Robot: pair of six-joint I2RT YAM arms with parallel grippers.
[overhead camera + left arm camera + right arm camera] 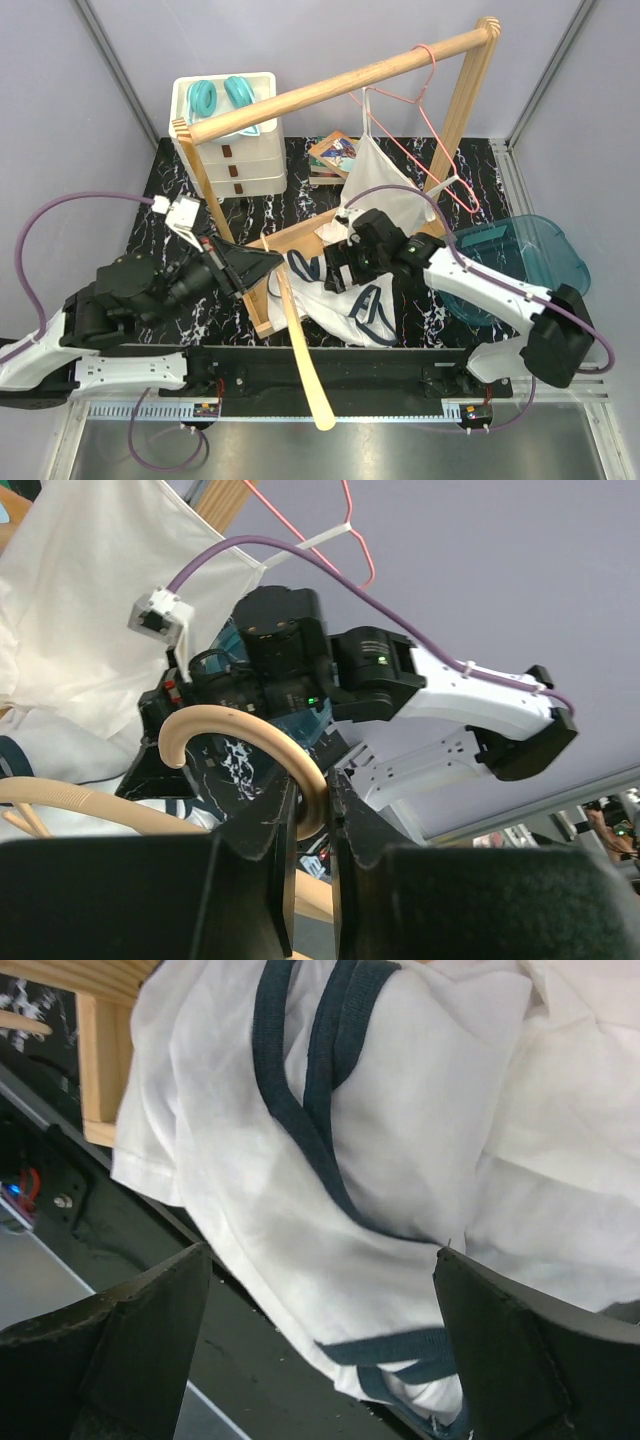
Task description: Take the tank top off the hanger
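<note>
The white tank top (pixel 345 305) with navy trim lies crumpled on the table's front edge, under the rack. In the right wrist view it (pixel 380 1140) fills the frame. The wooden hanger (pixel 300 350) is held up in the air, tilted, with one arm reaching down past the table edge and the cloth draped beside it. My left gripper (pixel 268 262) is shut on the hanger's curved wooden hook (pixel 250 728), pinched between the jaws (pixel 312 785). My right gripper (pixel 335 272) is open and empty, its jaws wide apart (pixel 322 1255) just above the tank top's folded edge.
A wooden clothes rack (pixel 330 85) spans the table. A pink wire hanger (pixel 425 110) with a white garment (pixel 385 185) hangs on it. A white drawer unit (pixel 235 140) stands back left, books (pixel 335 155) behind, and a teal bin (pixel 515 260) at right.
</note>
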